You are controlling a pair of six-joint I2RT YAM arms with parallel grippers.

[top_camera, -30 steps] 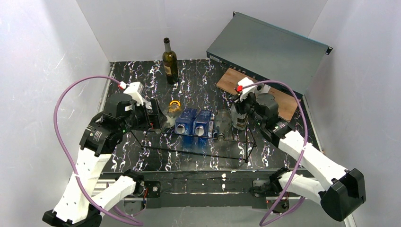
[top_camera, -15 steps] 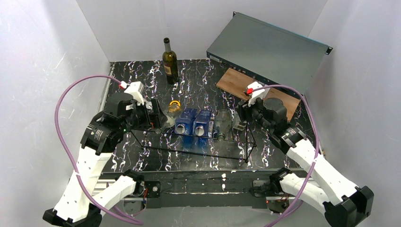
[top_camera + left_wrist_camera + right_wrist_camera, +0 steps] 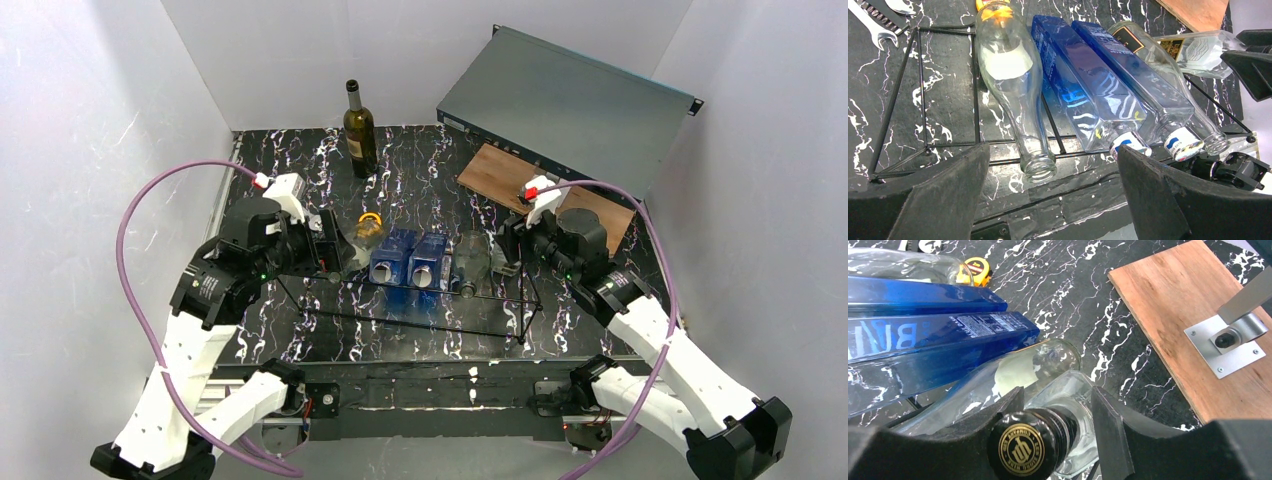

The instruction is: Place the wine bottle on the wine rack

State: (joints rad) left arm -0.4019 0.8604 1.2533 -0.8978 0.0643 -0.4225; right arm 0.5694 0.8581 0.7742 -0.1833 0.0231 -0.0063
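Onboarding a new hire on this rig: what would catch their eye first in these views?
Two blue bottles lying side by side among clear ones on the wine rack at table centre. The right gripper straddles a black-capped bottle at the rack's right end, while a dark wine bottle stands upright alone at the back.

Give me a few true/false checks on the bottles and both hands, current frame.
1. Two blue bottles lie side by side on the wine rack. True.
2. The dark wine bottle lies on the rack. False: it stands upright at the back of the table, off the rack.
3. The left hand grips a bottle. False: it is open, nothing between its fingers.
4. The right hand straddles the neck of the black-capped bottle. True.
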